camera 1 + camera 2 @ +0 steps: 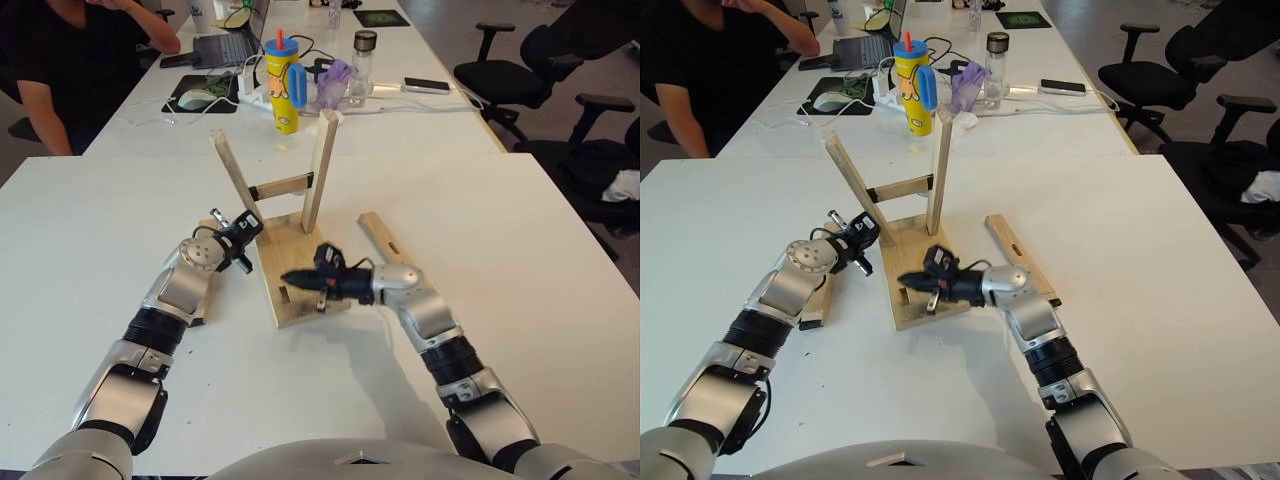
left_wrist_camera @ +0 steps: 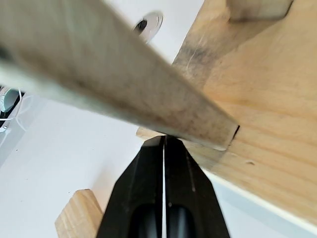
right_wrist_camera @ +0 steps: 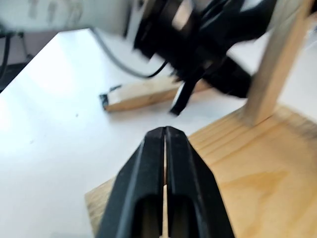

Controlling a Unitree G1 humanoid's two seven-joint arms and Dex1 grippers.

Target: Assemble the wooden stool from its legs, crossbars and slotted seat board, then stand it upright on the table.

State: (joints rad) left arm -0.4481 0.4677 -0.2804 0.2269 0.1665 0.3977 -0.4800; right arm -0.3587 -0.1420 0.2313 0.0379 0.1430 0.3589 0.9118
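Note:
The slotted seat board (image 1: 285, 250) lies flat on the white table. Two legs (image 1: 236, 175) (image 1: 322, 165) rise from it, leaning apart, with a crossbar (image 1: 285, 187) between them. My left gripper (image 1: 247, 228) is shut and empty, its tip (image 2: 163, 140) against the foot of the left leg (image 2: 124, 84) where that leg meets the board. My right gripper (image 1: 288, 280) is shut too, lying low over the board's near end (image 3: 257, 173). One loose leg (image 1: 380, 238) rests to the right of the board. Another wooden piece (image 1: 815, 305) lies under my left forearm.
The table behind holds a yellow cup (image 1: 284, 85), a bottle (image 1: 362, 55), a phone (image 1: 427, 85) and a laptop (image 1: 225, 45), with a seated person at its left. Office chairs (image 1: 520, 70) stand at the right. Bare tabletop surrounds the board.

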